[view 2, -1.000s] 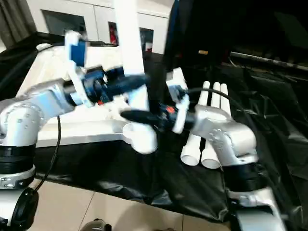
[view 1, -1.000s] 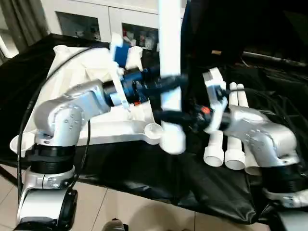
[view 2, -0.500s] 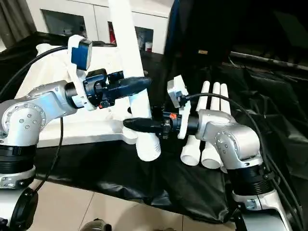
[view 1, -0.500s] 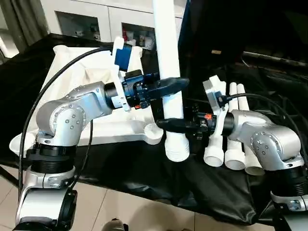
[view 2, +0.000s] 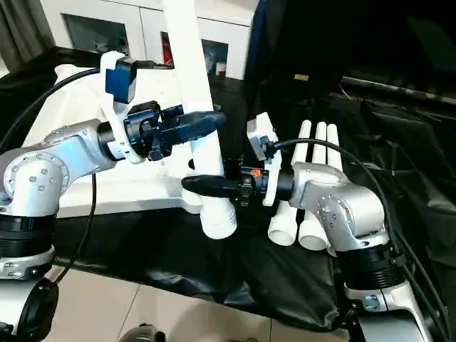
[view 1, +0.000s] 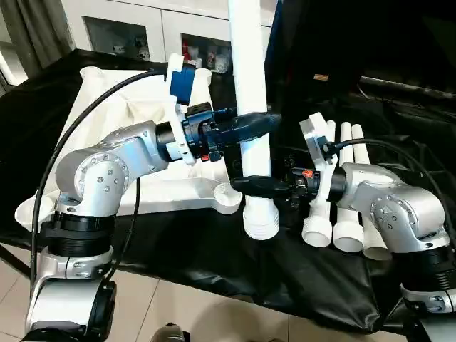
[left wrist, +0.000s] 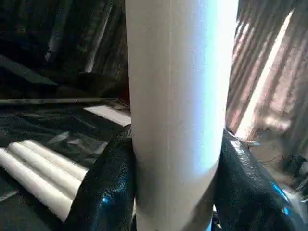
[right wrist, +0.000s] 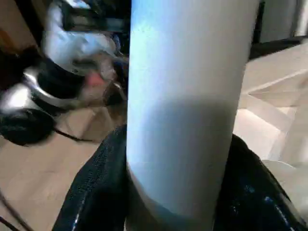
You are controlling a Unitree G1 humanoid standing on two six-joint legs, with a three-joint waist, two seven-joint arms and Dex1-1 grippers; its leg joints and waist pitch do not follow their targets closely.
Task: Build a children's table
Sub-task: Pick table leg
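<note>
We hold one white leg (view 1: 251,107) upright w/ both grippers — left gripper (view 1: 251,125) clamped high, right gripper (view 1: 251,187) clamped low, likely to steady it for the tabletop (view 1: 107,107) socket (view 1: 226,192) at 9 o'clock. Three spare legs (view 1: 335,214) lie at 3 o'clock.

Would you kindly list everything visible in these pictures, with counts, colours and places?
Held leg: one, white, upright between the two grippers, its wide threaded end down above the black cloth.
Spare legs: three, white, lying side by side on the cloth at the robot's right.
Table top: one, white, lying on the cloth at the robot's left, corner socket near the held leg.
Black cloth: one, covering the work surface.
Cabinet: one, white with glass doors, behind.
Left gripper: black fingers clamped on the leg, higher up.
Right gripper: black fingers clamped on the leg, lower down.
</note>
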